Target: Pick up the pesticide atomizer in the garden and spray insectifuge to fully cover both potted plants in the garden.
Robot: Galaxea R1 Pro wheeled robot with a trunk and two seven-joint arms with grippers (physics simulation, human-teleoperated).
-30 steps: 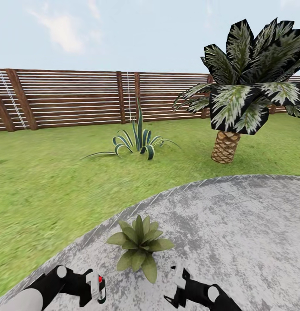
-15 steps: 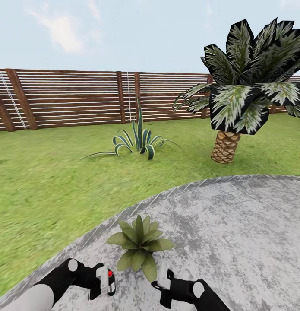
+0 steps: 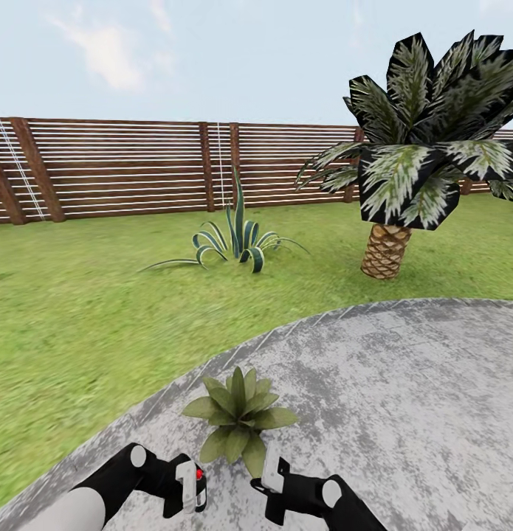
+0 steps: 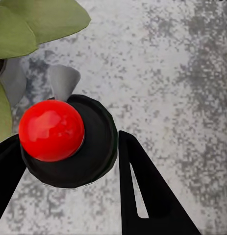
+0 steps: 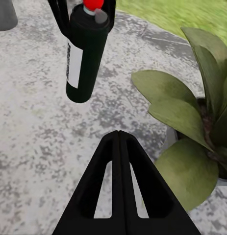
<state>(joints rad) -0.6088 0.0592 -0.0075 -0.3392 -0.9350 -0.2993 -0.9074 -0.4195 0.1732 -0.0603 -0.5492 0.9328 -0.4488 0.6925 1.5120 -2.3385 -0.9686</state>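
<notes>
One potted plant (image 3: 238, 420) sits just beyond the atomizer (image 3: 198, 487) in the left tool (image 3: 188, 490).

From the head we look forward and down across paving (image 3: 374, 383) and lawn (image 3: 79, 310) to the fence (image 3: 123, 169). Our left wrist camera sits close above the atomizer's red cap (image 4: 51, 129). Our right wrist camera faces that atomizer (image 5: 86, 54); all three share the potted plant (image 3: 238, 413).
</notes>
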